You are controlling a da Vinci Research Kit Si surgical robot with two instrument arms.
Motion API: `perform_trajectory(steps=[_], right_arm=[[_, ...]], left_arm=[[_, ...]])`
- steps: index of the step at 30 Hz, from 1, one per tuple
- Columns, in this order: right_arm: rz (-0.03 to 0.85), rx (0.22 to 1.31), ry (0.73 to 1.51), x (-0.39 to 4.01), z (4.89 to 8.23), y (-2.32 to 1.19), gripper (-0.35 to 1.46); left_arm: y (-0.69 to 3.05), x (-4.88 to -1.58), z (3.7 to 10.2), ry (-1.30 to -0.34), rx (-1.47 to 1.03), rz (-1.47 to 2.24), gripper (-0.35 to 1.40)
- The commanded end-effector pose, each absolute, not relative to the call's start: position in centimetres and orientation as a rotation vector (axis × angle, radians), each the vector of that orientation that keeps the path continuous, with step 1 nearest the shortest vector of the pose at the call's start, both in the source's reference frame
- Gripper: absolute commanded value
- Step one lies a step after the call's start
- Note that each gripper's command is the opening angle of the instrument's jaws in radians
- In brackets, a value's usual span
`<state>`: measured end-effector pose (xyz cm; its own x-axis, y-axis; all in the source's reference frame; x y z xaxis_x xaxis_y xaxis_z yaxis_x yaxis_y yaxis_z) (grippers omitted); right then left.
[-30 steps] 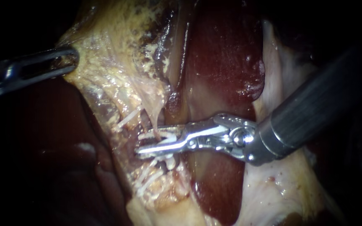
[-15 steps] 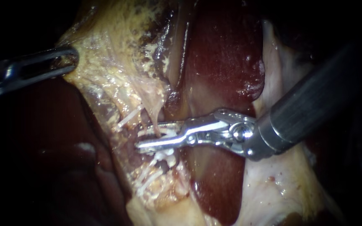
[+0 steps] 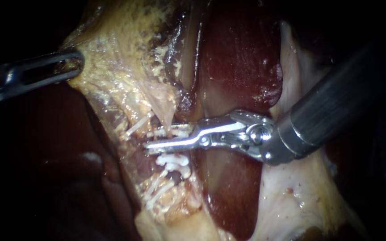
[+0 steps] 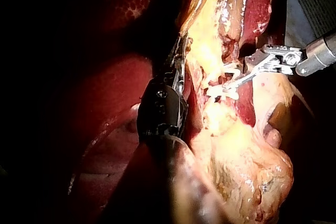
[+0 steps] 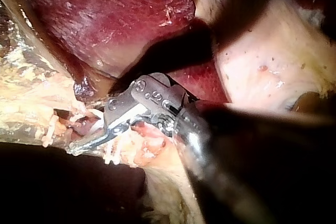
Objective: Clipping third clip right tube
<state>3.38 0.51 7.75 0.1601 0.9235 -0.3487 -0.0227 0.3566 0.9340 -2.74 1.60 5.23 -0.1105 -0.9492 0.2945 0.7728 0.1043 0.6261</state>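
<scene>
My right instrument (image 3: 156, 137) comes in from the right, its two thin jaws still apart around a pale tube (image 3: 168, 118). A white clip (image 3: 171, 132) sits between them, and both jaws press on it. Just below the jaws, two white clips (image 3: 174, 161) lie on the same tube. The right wrist view shows these jaws (image 5: 86, 137) narrow against the yellowish tissue. My left instrument (image 3: 73, 62) is shut on the yellowish gallbladder tissue (image 3: 121, 71) at the upper left and holds it taut. In the left wrist view its jaws (image 4: 179, 59) lie along that tissue's edge.
Dark red liver (image 3: 242, 58) lies behind and above the right instrument's wrist. Pale whitish tissue (image 3: 291, 196) spreads under its shaft. More dark liver (image 3: 45, 160) fills the lower left. White fibrous strands (image 3: 157, 189) run below the clips.
The right instrument's jaws still stand apart with a clear gap. They have shifted slightly up the tube, uncovering the clips below. The left instrument has not moved.
</scene>
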Motion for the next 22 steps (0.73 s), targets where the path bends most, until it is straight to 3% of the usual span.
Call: perform_trajectory(steps=[1, 2, 6, 22], right_arm=[[0.87, 0.955, 1.2, 3.36, 7.75, 0.5, -0.19], [0.874, 0.94, 1.177, 3.34, 7.75, 0.5, -0.35], [0.89, 0.901, 1.132, 3.31, 7.78, 0.52, -0.35], [0.891, 0.899, 1.132, 3.31, 7.79, 0.51, -0.35]], left_arm=[[1.6, -2.74, 5.22, -0.796, 0.285, -1.49, -0.35], [1.6, -2.74, 5.22, -0.796, 0.285, -1.49, -0.35], [1.6, -2.74, 5.22, -0.796, 0.285, -1.491, -0.35], [1.6, -2.73, 5.21, -0.795, 0.285, -1.491, -0.35]])
